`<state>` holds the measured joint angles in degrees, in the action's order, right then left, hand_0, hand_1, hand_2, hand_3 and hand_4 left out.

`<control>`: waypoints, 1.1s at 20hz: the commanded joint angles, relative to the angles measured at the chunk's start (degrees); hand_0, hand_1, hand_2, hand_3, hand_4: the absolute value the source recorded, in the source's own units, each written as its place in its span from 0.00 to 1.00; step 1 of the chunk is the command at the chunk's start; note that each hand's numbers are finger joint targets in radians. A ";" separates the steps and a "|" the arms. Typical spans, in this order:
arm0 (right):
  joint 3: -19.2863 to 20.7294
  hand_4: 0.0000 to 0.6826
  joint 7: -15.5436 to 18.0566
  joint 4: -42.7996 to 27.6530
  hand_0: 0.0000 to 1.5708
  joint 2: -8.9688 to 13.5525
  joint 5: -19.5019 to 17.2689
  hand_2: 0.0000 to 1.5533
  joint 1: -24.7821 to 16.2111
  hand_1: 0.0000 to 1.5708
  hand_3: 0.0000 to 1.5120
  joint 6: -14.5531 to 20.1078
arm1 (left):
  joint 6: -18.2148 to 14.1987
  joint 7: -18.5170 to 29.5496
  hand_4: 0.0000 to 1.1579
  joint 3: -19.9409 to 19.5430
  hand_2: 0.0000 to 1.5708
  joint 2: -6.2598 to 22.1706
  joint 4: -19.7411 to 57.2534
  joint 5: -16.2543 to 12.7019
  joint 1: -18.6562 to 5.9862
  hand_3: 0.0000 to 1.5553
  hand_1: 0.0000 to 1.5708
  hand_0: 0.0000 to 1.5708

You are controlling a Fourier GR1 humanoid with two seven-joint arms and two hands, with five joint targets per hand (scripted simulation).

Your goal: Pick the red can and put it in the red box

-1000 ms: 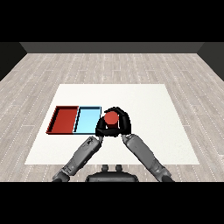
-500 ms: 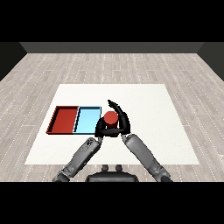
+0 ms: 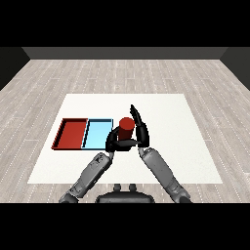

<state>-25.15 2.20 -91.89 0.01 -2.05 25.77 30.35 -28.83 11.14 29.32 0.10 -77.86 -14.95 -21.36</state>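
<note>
Reaching in from the lower right, the right hand (image 3: 140, 128) stands edge-up beside the red can (image 3: 126, 128), fingers straight and raised, thumb crossing below it. The left hand (image 3: 113, 140) curls against the can's left side, just right of the light blue tray (image 3: 96, 135) and red tray (image 3: 72, 134).

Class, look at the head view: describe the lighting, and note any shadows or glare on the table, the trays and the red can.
Head view: lighting is flat and even; the white table shows no glare or distinct cast shadows. The red tray and light blue tray are uniformly lit, darker only along their rims. The red can, between the left robot hand and right robot hand, shows no highlight.
</note>
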 commanded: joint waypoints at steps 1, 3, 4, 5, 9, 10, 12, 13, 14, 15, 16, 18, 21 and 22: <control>1.46 0.00 2.17 -3.97 0.00 0.04 0.17 0.00 -4.16 0.00 0.00 -3.34 | 2.28 -2.05 0.98 -0.78 1.00 1.45 -4.34 2.70 2.57 0.96 1.00 1.00; 5.31 0.00 1.94 -3.94 0.00 1.45 1.82 0.00 -3.98 0.00 0.00 -5.27 | 2.47 -0.24 0.98 -2.36 1.00 -0.09 0.42 0.55 -0.85 0.95 1.00 1.00; 4.70 0.00 -0.07 -9.46 0.00 0.96 3.32 0.00 -4.94 0.00 0.00 -4.03 | -0.39 -0.52 0.98 -1.23 1.00 -0.09 1.61 0.87 -2.19 0.95 1.00 1.00; 5.31 0.00 -2.77 -13.62 0.00 3.26 2.52 0.00 -6.57 0.00 0.00 -4.03 | -1.29 4.47 0.98 0.65 1.00 -0.09 4.69 -2.57 -0.94 0.95 1.00 1.00; 9.76 0.00 1.30 -16.49 0.00 5.57 5.04 0.00 -10.95 0.00 0.00 -7.54 | 1.55 -0.08 0.98 -3.34 1.00 1.64 0.43 2.48 0.31 0.94 1.00 1.00; 9.09 0.00 4.47 -17.13 0.00 5.37 5.94 0.00 -14.86 0.00 0.00 -8.38 | 2.43 -1.69 0.98 -4.30 1.00 2.91 -1.92 2.12 0.32 0.95 1.00 1.00; 14.37 0.00 4.06 -16.32 0.00 7.51 8.26 0.00 -13.59 0.00 0.00 -10.14 | 3.45 0.52 0.99 -7.22 1.00 3.34 1.32 2.19 -1.86 0.94 1.00 1.00; 13.78 0.00 5.58 -19.83 0.00 8.69 8.61 0.00 -17.71 0.00 0.00 -11.58 | 4.07 2.69 0.99 -7.90 1.00 3.14 2.80 1.80 0.35 0.94 1.00 1.00; 14.61 0.00 2.61 -20.78 0.00 10.15 8.04 0.00 -16.12 0.00 0.00 -11.70 | 5.05 -1.99 0.99 -10.05 1.00 7.76 -0.11 1.54 -1.72 0.95 1.00 1.00; 14.30 0.00 6.64 -21.09 0.00 9.99 8.43 0.00 -21.64 0.00 0.00 -12.52 | 0.50 -5.84 0.99 -8.14 1.00 5.51 -2.61 4.15 -2.14 0.94 1.00 1.00; 18.97 0.00 6.90 -19.96 0.00 11.80 11.78 0.00 -21.12 0.00 0.00 -14.30 | 2.66 -5.04 0.99 -9.44 1.00 8.81 -4.86 3.00 0.43 0.94 1.00 1.00; 17.28 0.00 7.19 -21.49 0.00 10.75 8.98 0.00 -25.91 0.00 0.00 -12.19 | 1.51 -3.86 0.98 -11.90 0.99 8.43 0.34 4.53 -2.83 0.93 1.00 1.00; 16.48 0.00 9.64 -21.93 0.00 9.45 8.59 0.00 -30.77 0.00 0.00 -12.47 | 4.22 -8.34 0.97 -14.50 1.00 15.02 -3.63 3.60 0.47 0.94 1.00 1.00; 20.77 0.00 7.73 -20.76 0.00 12.89 11.80 0.00 -28.34 0.00 0.00 -15.19 | 7.81 -5.03 0.97 -19.89 1.00 17.66 3.94 1.03 -3.07 0.94 1.00 1.00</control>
<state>-7.24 9.04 -112.72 11.07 8.05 0.30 17.18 -24.60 6.45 15.72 11.89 -77.71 -12.19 -22.94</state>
